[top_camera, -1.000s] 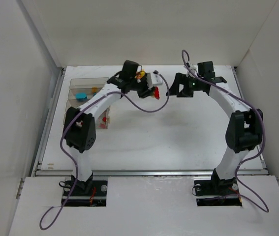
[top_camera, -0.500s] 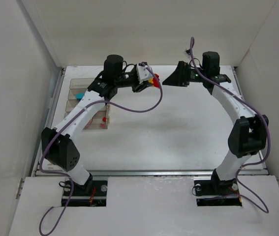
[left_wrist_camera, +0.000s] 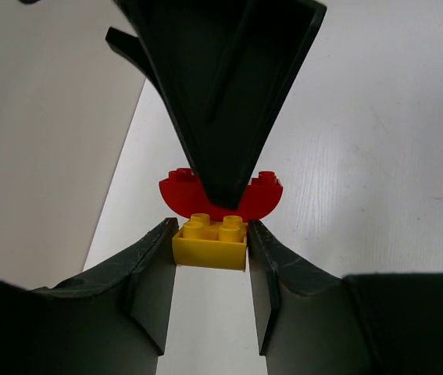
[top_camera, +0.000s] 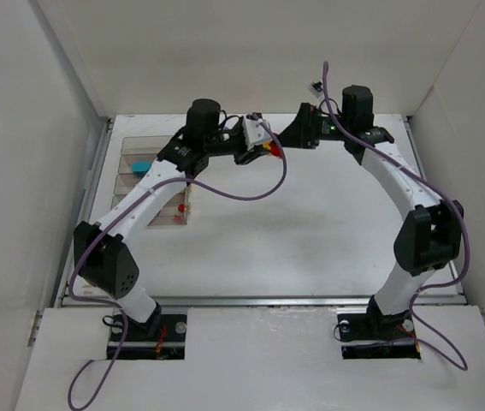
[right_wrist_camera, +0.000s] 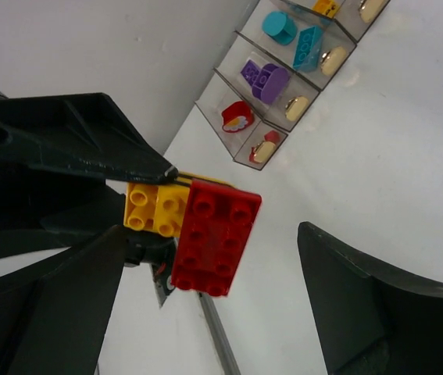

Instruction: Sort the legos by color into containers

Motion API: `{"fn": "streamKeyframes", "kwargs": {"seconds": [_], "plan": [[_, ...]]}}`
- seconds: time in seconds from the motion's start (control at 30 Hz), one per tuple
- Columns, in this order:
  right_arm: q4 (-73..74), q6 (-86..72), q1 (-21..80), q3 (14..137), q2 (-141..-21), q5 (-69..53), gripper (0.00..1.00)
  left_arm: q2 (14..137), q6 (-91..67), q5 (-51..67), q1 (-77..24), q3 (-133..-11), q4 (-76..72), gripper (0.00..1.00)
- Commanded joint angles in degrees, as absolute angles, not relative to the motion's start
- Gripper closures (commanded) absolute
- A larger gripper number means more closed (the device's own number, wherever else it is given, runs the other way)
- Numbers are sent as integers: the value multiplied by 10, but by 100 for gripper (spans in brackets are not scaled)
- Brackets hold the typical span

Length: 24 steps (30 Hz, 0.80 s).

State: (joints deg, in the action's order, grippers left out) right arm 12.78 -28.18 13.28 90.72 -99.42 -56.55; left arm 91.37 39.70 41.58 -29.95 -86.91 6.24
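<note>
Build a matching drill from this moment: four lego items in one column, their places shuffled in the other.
1. yellow brick
2. red curved brick
3. cyan legos
4. purple legos

A. in the bin beside the red piece's bin
B. clamped by the left gripper
C. stuck to the yellow brick
D. in the bin beside the orange piece's bin

Pairs: 1-B, 2-C, 3-D, 4-A

I was looking into what seemed to be a robotics lab test cell. Plain white panels boxed in a bare white surface on three sides. The left arm and right arm were bolted at its near edge, and purple cables hung loose from them.
</note>
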Motion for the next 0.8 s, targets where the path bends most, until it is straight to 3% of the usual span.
{"fn": "streamKeyframes", "kwargs": {"seconds": [0.0, 0.1, 0.17, 0.27, 0.3, 0.4, 0.43, 0.5, 0.53, 0.77], "plan": [[98, -295, 146, 942, -999, -554, 6, 886, 395, 424, -304, -875, 39, 100], [98, -301, 152, 949, -1005, -554, 9, 886, 395, 418, -304, -875, 39, 100], [98, -301, 152, 949, -1005, -548, 16, 886, 395, 418, -304, -875, 33, 100], [98, -306, 152, 943, -1005, -548, 39, 881, 395, 405, -304, -870, 33, 100], [98, -306, 152, 938, -1005, -548, 52, 881, 395, 405, -304, -870, 33, 100], [98, -306, 152, 938, -1005, -542, 70, 881, 395, 400, -304, -865, 33, 100], [98, -306, 152, 938, -1005, -542, 83, 875, 395, 400, -304, -865, 33, 100], [98, -306, 152, 938, -1005, -537, 96, 875, 395, 400, -304, -860, 33, 100], [98, -306, 152, 938, -1005, -537, 100, 875, 395, 400, -304, -860, 33, 100], [98, -311, 132, 887, -990, -470, 100, 856, 411, 347, -278, -816, 61, 100]]}}
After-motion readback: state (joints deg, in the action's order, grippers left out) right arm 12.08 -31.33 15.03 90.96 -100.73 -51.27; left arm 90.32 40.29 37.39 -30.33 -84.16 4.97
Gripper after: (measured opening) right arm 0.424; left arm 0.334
